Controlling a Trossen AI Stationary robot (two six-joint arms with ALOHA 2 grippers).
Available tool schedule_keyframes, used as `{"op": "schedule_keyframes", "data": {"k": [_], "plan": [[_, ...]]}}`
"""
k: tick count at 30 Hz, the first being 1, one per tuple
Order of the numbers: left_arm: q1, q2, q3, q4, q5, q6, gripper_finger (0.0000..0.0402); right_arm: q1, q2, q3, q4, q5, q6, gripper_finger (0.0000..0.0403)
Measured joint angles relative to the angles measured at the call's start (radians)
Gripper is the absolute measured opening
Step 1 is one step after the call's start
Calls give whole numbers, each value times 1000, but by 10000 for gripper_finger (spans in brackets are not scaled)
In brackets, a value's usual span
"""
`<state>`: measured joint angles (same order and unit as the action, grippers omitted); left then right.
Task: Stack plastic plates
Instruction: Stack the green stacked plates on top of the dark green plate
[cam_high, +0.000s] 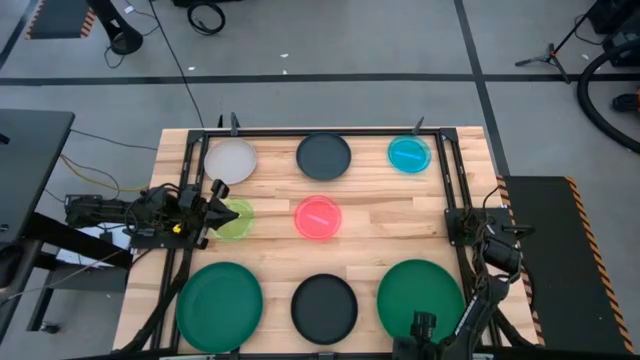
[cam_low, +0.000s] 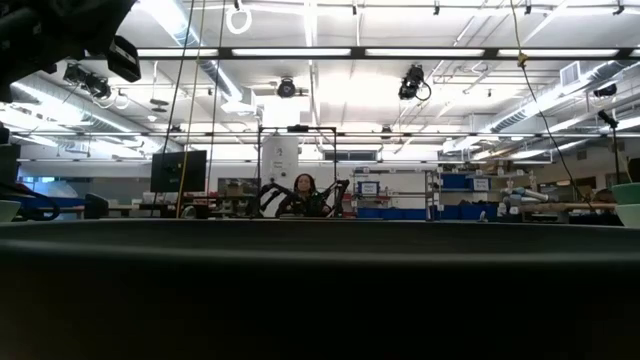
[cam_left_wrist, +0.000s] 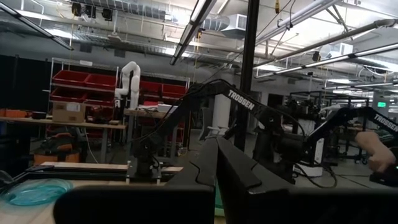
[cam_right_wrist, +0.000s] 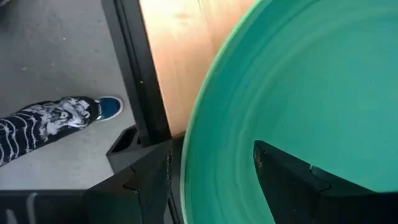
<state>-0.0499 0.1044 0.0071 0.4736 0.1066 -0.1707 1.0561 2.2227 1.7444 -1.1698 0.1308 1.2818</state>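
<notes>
Eight round plates lie flat on the wooden table (cam_high: 380, 215) in three rows. Far row: whitish-grey (cam_high: 231, 160), black (cam_high: 324, 156), cyan (cam_high: 409, 154). Middle row: lime (cam_high: 240, 220), pink (cam_high: 318, 217). Near row: green (cam_high: 219, 306), black (cam_high: 324, 307), dark green (cam_high: 421, 295). My left gripper (cam_high: 218, 205) points level toward the table's right edge, over the lime plate's left edge, with its fingers together (cam_left_wrist: 217, 149). My right gripper (cam_high: 424, 322) is open and points down at the dark green plate's near rim (cam_right_wrist: 186, 155). One finger (cam_right_wrist: 146, 180) stands outside the rim and one (cam_right_wrist: 298, 180) over the plate's inside.
A black metal frame (cam_high: 455, 190) runs along the table's far, left and right edges. A person's leg and blue shoe (cam_right_wrist: 106, 107) stand on the floor beside the table's corner. In the low view a dark plate rim (cam_low: 320, 290) fills the lower half of the picture.
</notes>
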Motion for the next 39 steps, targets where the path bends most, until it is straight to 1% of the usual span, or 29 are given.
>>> {"op": "schedule_keyframes", "data": {"k": [4, 8, 12, 20, 24, 29, 31, 33, 36, 39], "plan": [[0, 0, 0, 0, 0, 0, 12, 0, 0, -38, -2, -2, 9, 218], [0, 0, 0, 0, 0, 0, 12, 0, 0, -57, -1, 4, 9, 189], [0, 0, 0, 0, 0, 0, 12, 0, 0, -58, -2, 6, 8, 144], [0, 0, 0, 0, 0, 0, 11, 0, -2, -53, -38, 37, 1, 33], [0, 0, 0, 0, 0, 0, 11, 0, -1, 7, -122, 50, 1, 28], [0, 0, 0, 1, 0, 0, 12, 0, 1, 164, -320, 123, -7, 28], [0, 0, 0, 0, 0, 0, 11, 0, 1, 234, -403, 175, -59, 28], [0, 0, 0, 0, 0, 0, 11, -5, 0, 299, -396, 226, -147, 28], [0, 0, 0, 1, 0, 0, 12, -33, 1, 378, -374, 267, -331, 28], [0, 0, 0, 0, 0, 0, 11, -76, 0, 419, -356, 300, -565, 28]]}}
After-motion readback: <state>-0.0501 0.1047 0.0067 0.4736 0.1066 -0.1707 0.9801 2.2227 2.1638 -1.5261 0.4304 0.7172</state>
